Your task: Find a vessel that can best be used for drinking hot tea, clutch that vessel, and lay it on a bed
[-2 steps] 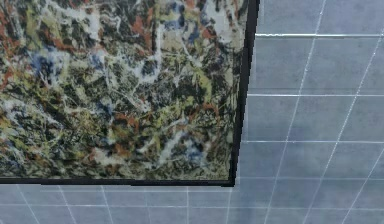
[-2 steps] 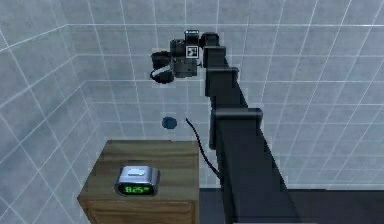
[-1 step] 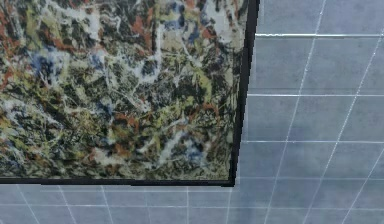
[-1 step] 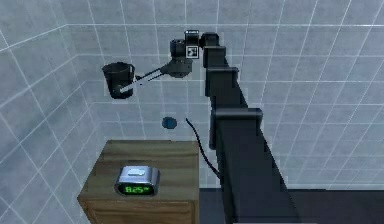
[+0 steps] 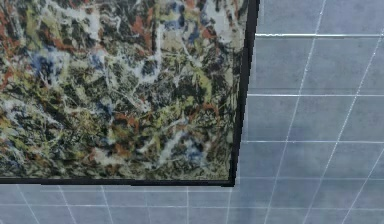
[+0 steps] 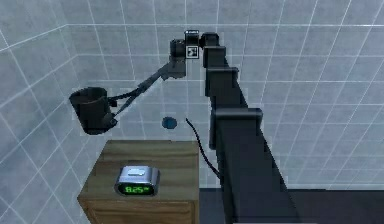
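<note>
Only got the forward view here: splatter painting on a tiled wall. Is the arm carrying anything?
Observer: Yes. In the arm side view a dark mug hangs at the far end of the gripper, clear of every surface, so the gripper holds it.
Operator: What's under it?
Observer: A wooden nightstand stands lower in that view, against the tiled wall.
Operator: Anything on top?
Observer: A small alarm clock with green digits sits on the nightstand.
</note>
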